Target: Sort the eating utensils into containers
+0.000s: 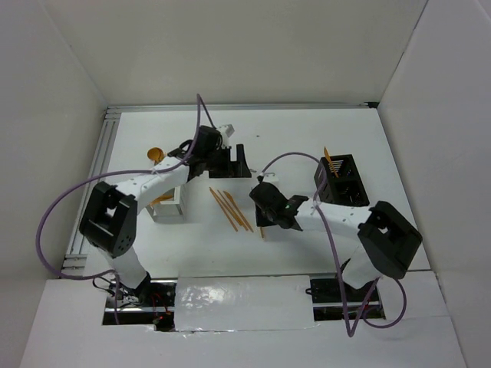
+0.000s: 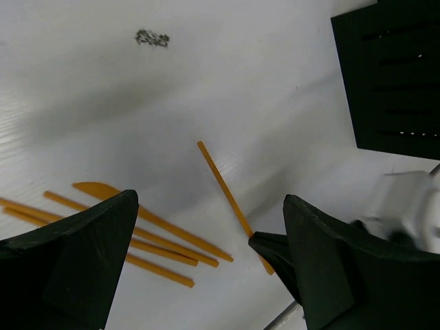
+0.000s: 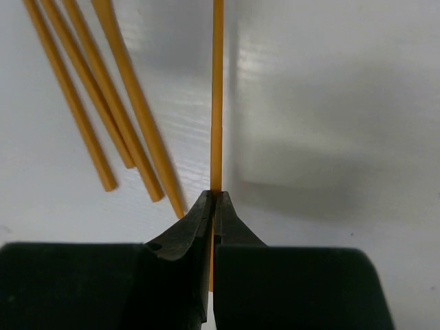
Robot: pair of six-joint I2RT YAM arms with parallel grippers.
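Several orange utensils [image 1: 230, 208], thin sticks and a knife, lie side by side mid-table. My right gripper [image 1: 263, 218] is shut on one orange stick [image 3: 217, 103] just right of them, low over the table. The others lie to its left in the right wrist view [image 3: 110, 103]. My left gripper [image 1: 239, 162] hangs open and empty behind the pile, its fingers [image 2: 75, 261] wide apart above the sticks [image 2: 148, 237]. The black caddy [image 1: 341, 182] at the right holds orange forks [image 1: 331, 162]. The white caddy [image 1: 169, 207] sits partly under my left arm.
An orange spoon [image 1: 156, 155] rests in the white caddy at the left. White walls enclose the table on three sides. The black caddy [image 2: 392, 75] shows at the upper right of the left wrist view.
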